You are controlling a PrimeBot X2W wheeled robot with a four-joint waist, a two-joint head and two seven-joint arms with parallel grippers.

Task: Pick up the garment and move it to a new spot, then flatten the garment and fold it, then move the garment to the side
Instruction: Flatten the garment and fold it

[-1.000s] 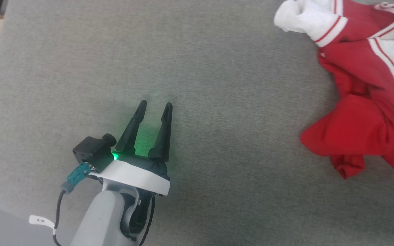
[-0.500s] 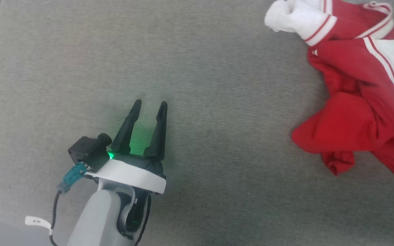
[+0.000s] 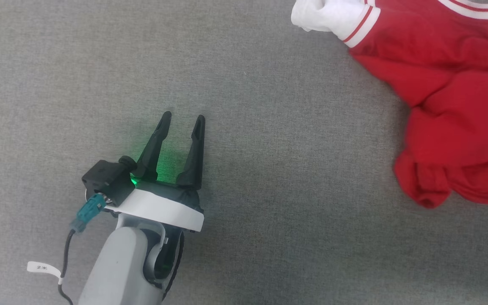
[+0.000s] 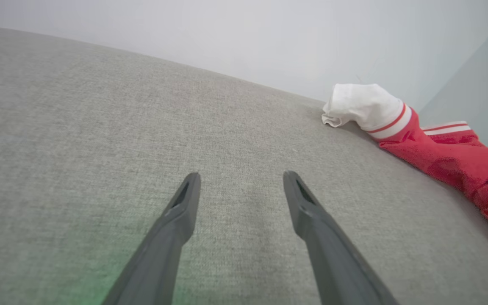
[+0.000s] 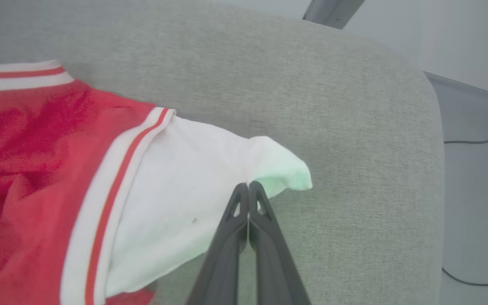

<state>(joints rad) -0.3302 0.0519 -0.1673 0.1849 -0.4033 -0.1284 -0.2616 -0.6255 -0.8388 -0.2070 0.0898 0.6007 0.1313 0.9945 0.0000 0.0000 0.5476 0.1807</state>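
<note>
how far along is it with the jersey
Done: nothing finished shows; the jersey lies crumpled on the grey surface. In hand: the right end effector is shut on its white sleeve; the left end effector hangs open, apart from it. Left: moving, flattening, folding, setting aside.

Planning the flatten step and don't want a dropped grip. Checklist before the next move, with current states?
1. Right hand shut on the garment at its white sleeve: ok.
2. Pinch deep enough to hold under a pull: cannot tell; the tips meet near the sleeve's end.
3. Left hand open and holding nothing: ok.
4. Left hand apart from the cloth, bare grey surface between them: ok.
5. Garment flat: not ok, the red body lies bunched and creased.
6. Open surface beside the garment to spread it on: ok in the head view.
</note>
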